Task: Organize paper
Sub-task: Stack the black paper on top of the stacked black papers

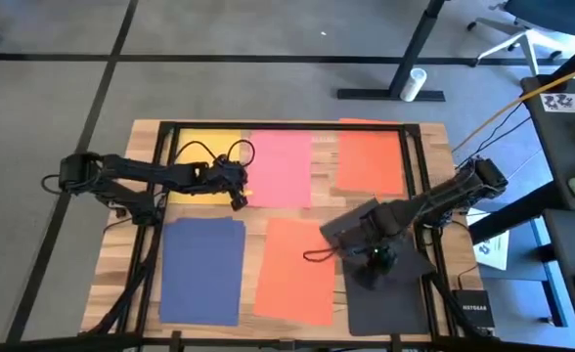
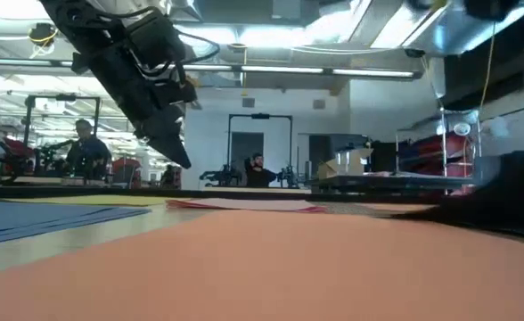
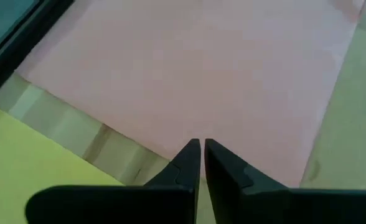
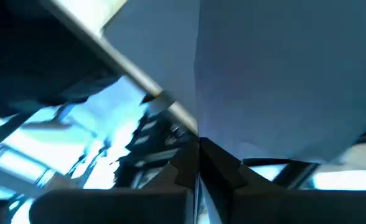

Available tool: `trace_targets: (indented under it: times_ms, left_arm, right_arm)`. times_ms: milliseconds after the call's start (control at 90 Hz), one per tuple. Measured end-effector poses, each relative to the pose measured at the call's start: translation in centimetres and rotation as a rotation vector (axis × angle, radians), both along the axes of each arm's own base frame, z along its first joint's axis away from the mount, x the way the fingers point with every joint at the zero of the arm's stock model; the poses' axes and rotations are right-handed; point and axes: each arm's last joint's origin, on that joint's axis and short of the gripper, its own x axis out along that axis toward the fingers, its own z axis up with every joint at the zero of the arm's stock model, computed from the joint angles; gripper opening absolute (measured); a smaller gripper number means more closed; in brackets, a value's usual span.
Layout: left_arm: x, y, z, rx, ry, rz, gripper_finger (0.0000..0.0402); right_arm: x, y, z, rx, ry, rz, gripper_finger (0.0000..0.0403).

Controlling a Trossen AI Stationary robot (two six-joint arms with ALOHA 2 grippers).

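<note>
Landmark: I place everything against the flat pink paper pile (image 1: 281, 168), which lies at the middle of the far row on the wooden slatted table (image 1: 126, 244)
Far row: a flat yellow paper pile (image 1: 201, 156) lies just left of the pink one with a strip of bare wood between them; a flat orange paper pile (image 1: 370, 158) lies just right of it
Near row: a navy blue paper pile (image 1: 201, 270) lies in front and to the left of the pink pile, a second orange paper pile (image 1: 295, 270) lies straight in front of it, and a black paper pile (image 1: 390, 288) lies in front and to its right
Left gripper (image 1: 237, 188): I see it hanging above the pink pile's left edge, near its front corner, fingers pressed together and holding nothing; in my left wrist view the tips point at that edge
Right gripper (image 1: 377, 258): it is over the far end of the black pile, fingers closed on a thin sheet edge that rises in front of my right wrist camera; I judge that to be a separate black sheet, held above the pile
Done: as far as I can tell, the sheets are stacked by colour; six piles lie spread apart in two rows
Left: I judge little of it remains, laying the held black sheet on the black pile
Stage: late, the papers sorted and a black sheet being placed
</note>
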Motion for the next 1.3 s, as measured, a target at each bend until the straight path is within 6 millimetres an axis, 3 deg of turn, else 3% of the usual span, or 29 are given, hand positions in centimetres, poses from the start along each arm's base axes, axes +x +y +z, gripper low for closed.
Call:
trace_targets:
  times_ms: [422, 700, 956, 1300]
  left_arm:
    - [0.1, -0.7, 0.0, -0.035, -0.023, 0.015, 0.0008]
    - [0.2, -1.6, -0.1, -0.052, -0.017, -0.003, 0.0008]
    - [0.0, -2.6, -0.6, -0.071, 0.004, -0.026, 0.0008]
    - [-0.5, -3.9, -1.5, -0.105, 0.012, -0.038, 0.0008]
  right_arm:
    - [1.2, 5.3, 0.0, 0.08, 0.019, -0.3, 0.0]
    - [1.8, 6.5, -1.8, -0.033, 0.116, -0.473, 0.0]
    - [2.4, 7.0, -3.6, -0.086, 0.154, -0.485, 0.0]
    - [0.3, 9.1, -4.9, -0.162, 0.224, -0.397, 0.0]
